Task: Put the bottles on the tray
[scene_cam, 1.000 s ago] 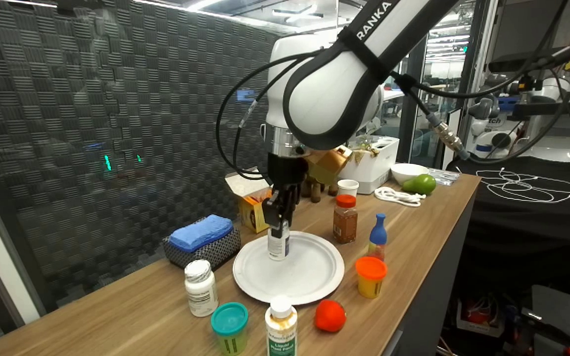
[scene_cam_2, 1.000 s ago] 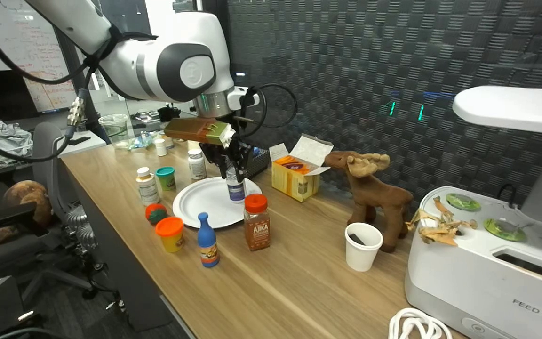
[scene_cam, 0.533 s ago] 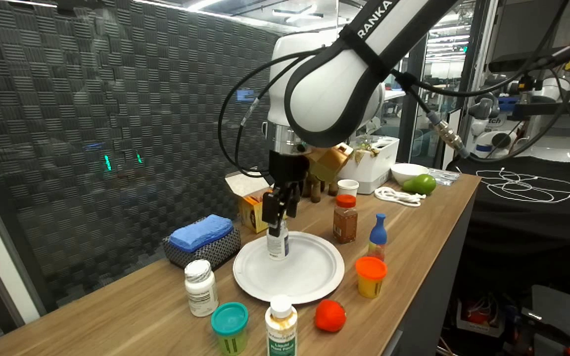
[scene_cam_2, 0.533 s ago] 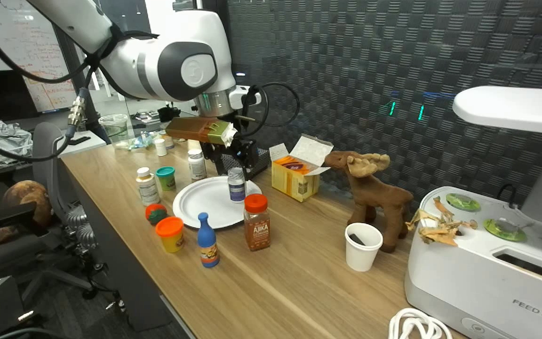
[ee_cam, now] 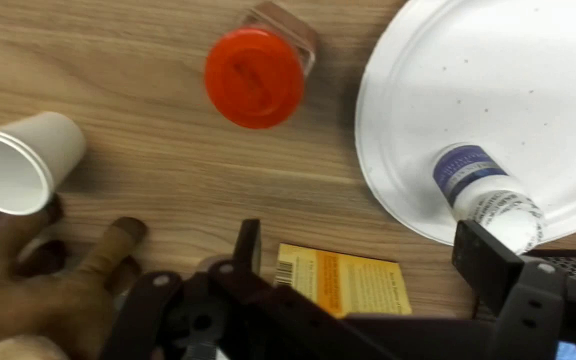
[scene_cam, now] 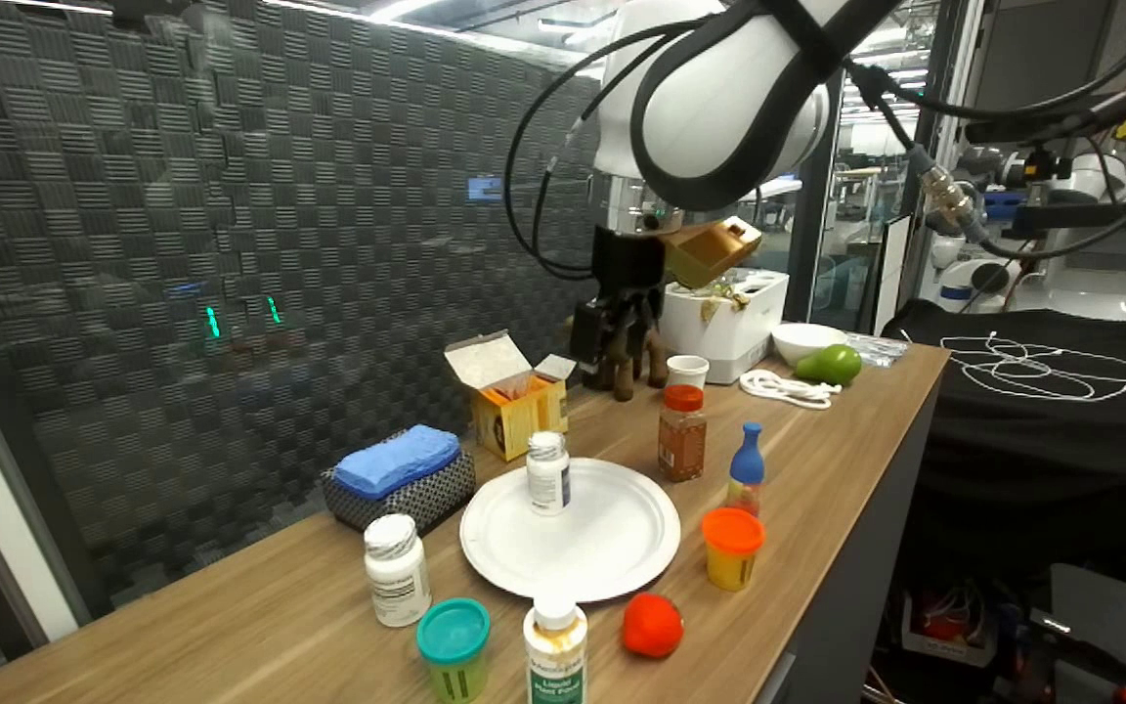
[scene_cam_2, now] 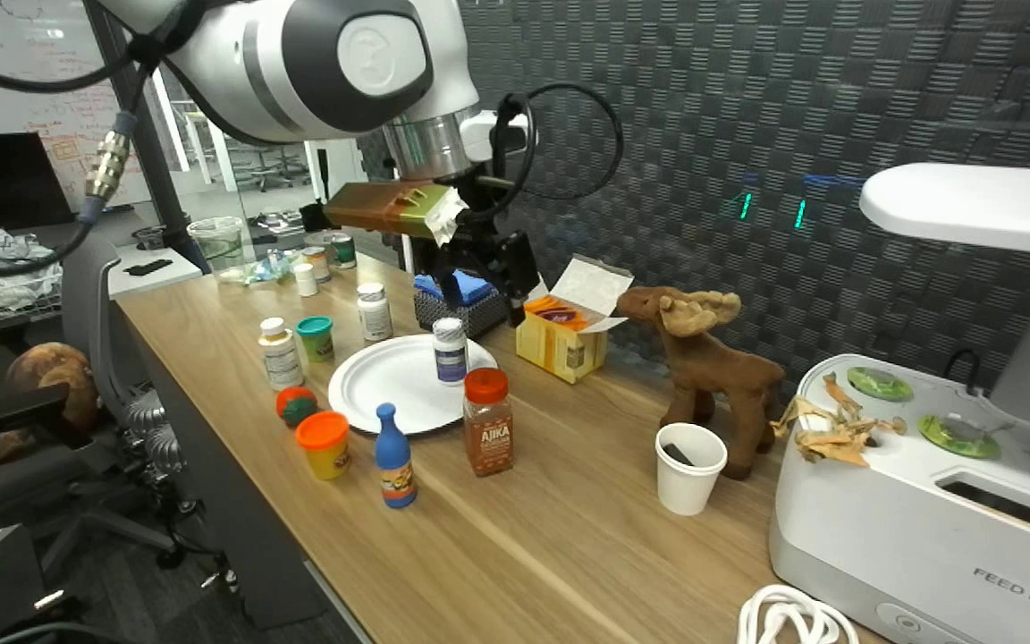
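A white bottle with a purple label (scene_cam_2: 451, 362) stands upright on the tray, a round white plate (scene_cam: 612, 552), near its rim. My gripper (ee_cam: 360, 245) is raised off it, jaws wide apart with nothing between them. In the wrist view one finger (ee_cam: 485, 265) overlaps the bottle's cap, though exterior views show them apart. On the wood around the tray stand a red-capped brown jar (scene_cam_2: 489, 429), a blue-topped bottle (scene_cam_2: 395, 461), an orange-lidded yellow jar (scene_cam: 731, 552), a teal-lidded jar (scene_cam: 454, 645), a white bottle (scene_cam: 397, 572) and a plant-food bottle (scene_cam: 556, 655).
Beneath the gripper is an open yellow carton (scene_cam_2: 560, 344), with a plush moose (scene_cam_2: 712, 376) beside it. A paper cup (scene_cam_2: 689, 470) and a white planter (scene_cam_2: 890, 537) stand farther along. A blue cloth (scene_cam: 397, 460) tops a dark box. A red toy (scene_cam: 652, 626) lies near the tray.
The jaws have opened and let go of the purple-labelled bottle, which stays on the tray. My gripper has lifted and moved away from it, toward the carton and the moose.
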`<state>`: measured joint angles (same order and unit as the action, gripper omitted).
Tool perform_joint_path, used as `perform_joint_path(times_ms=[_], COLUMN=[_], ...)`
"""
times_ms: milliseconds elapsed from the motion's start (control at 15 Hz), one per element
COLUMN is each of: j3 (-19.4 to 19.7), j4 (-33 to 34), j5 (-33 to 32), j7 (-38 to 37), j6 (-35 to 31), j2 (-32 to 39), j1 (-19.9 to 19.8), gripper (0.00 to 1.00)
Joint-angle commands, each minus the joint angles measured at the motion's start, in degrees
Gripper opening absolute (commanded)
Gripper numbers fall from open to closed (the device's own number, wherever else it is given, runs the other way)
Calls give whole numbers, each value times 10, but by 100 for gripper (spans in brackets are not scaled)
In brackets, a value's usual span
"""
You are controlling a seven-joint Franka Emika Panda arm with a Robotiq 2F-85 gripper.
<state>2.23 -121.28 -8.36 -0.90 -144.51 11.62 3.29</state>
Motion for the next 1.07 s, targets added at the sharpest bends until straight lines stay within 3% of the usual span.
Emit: perform_joint_path(times_ms=[0,400,1000], j3=[23,29,14], j4=[-49,-76,-53], j5=[-40,-66,10], j7=[-75,-156,-124], j6=[30,84,63], j2=[-60,-74,-34], j1=[-11,-29,-34], gripper=[100,100,100])
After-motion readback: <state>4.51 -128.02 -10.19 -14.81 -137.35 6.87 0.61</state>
